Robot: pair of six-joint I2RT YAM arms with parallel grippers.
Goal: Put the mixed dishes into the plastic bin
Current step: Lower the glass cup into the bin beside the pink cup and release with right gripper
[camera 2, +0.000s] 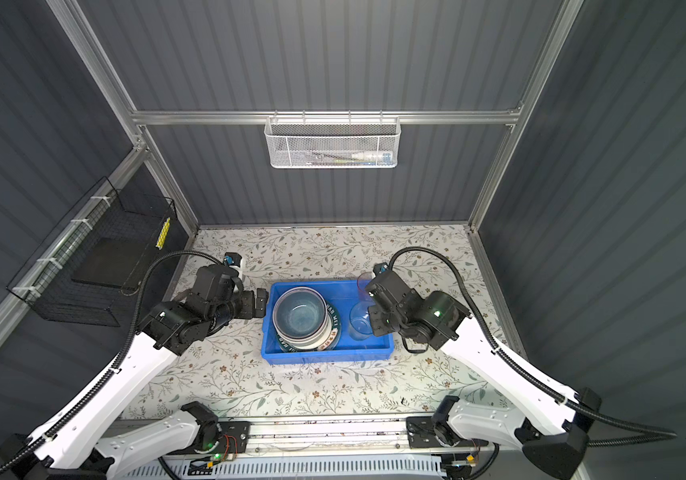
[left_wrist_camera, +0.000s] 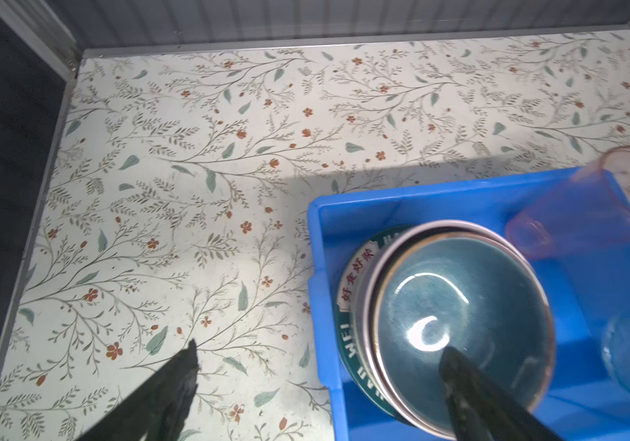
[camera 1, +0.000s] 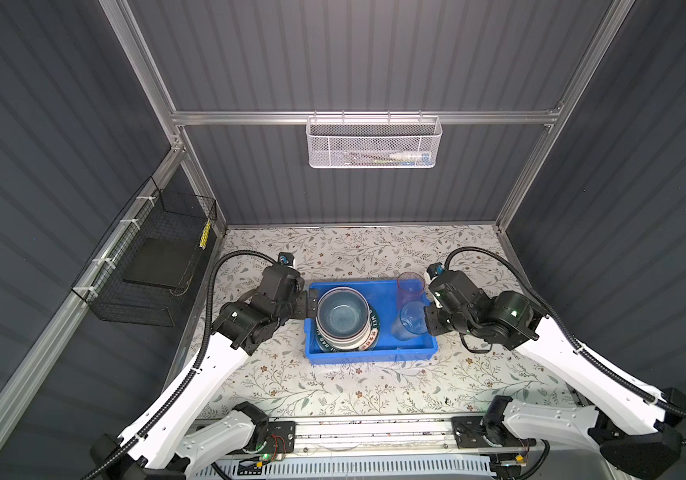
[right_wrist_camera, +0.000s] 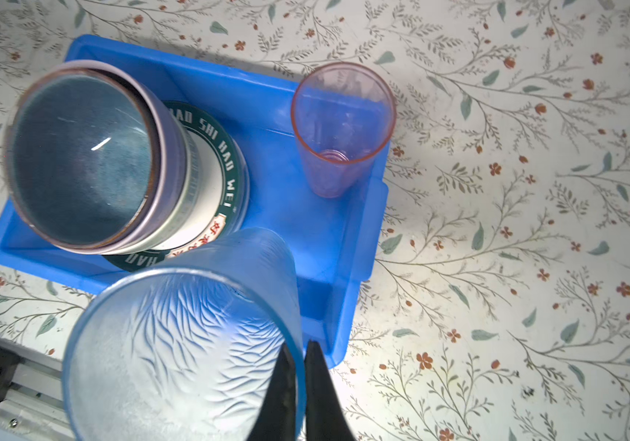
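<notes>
While pinching the blue tumbler (right_wrist_camera: 176,343) by its rim, right gripper (right_wrist_camera: 300,366) jaws clamped, up over the plastic bin (camera 1: 374,355); left gripper (camera 1: 312,303) spread wide beside the bin wall; bowls (camera 1: 341,316) nested on plates (camera 1: 373,332), pink tumbler (camera 1: 411,286) upright, already inside; table (camera 1: 333,386) otherwise bare; likely only lowering and release left.

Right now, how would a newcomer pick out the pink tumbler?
On the floral tabletop sits a bright blue bin. In its far right corner stands the pink tumbler. Unlike the leaf-textured blue tumbler nearer the camera, it is smooth-walled, and no pincer holds it.
</notes>
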